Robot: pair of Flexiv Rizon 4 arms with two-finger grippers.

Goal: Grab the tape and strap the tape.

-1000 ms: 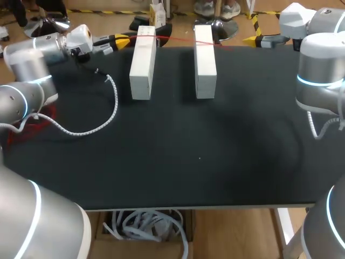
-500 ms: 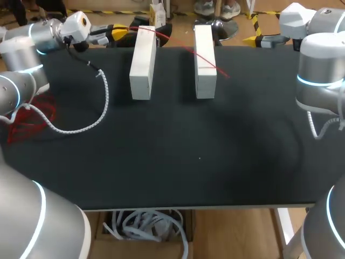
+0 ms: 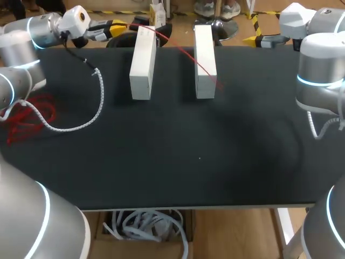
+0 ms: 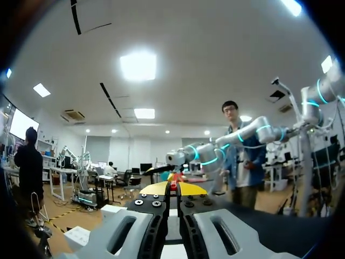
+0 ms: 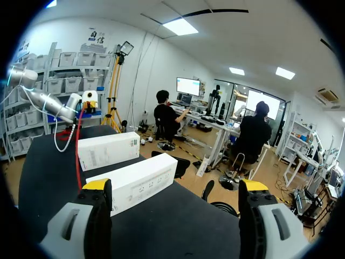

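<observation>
Step in hand: strapping. Your left gripper (image 3: 117,28), at the table's (image 3: 178,162) far edge near the left corner, pinches the red tape (image 3: 186,53) (a red sliver shows between its tips in the left wrist view). It slants over the left white box (image 3: 143,62) and right white box (image 3: 205,43), ending just past the latter. Your right gripper (image 5: 172,199) hangs spread wide, empty, at the far right corner. Next move, by my reading: catch that thin, slack end.
</observation>
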